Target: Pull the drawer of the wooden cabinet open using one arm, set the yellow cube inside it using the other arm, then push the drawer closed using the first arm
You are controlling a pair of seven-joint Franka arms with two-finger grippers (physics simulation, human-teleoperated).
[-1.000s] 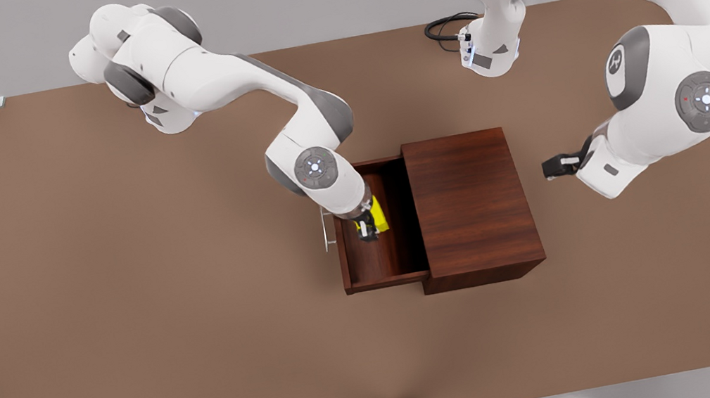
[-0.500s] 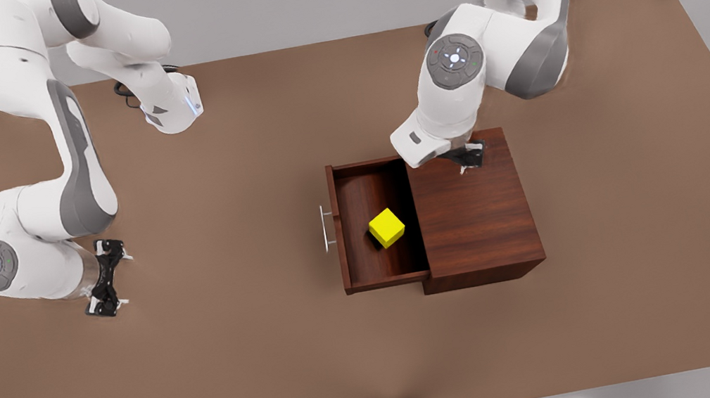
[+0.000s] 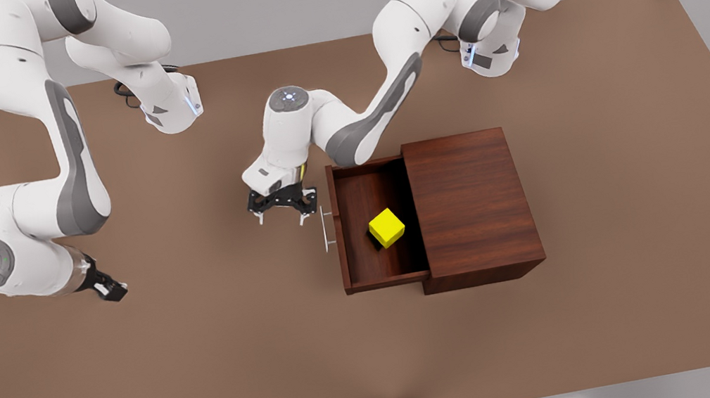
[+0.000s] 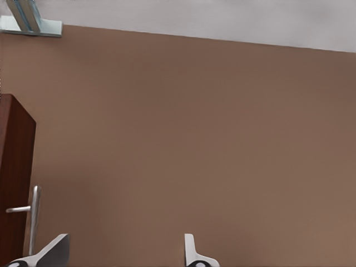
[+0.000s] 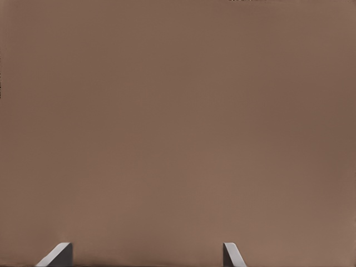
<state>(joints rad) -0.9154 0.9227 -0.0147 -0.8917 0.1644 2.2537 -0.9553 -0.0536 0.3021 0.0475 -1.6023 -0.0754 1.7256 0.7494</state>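
The left gripper (image 3: 283, 212) hung with fingers spread just beside the thin silver bar handle (image 3: 328, 229) of the pulled-out dark reddish-brown drawer (image 3: 359, 191), where the small yellow cube (image 3: 386, 227) lay, while the right gripper (image 3: 111, 290) waited, fingers apart, above the brown table (image 3: 210, 364).

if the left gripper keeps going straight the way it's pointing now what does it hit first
Probably only the table. The open left gripper hangs beside the handle of the drawer, fingers aimed past it at bare tabletop; depth is hard to judge.
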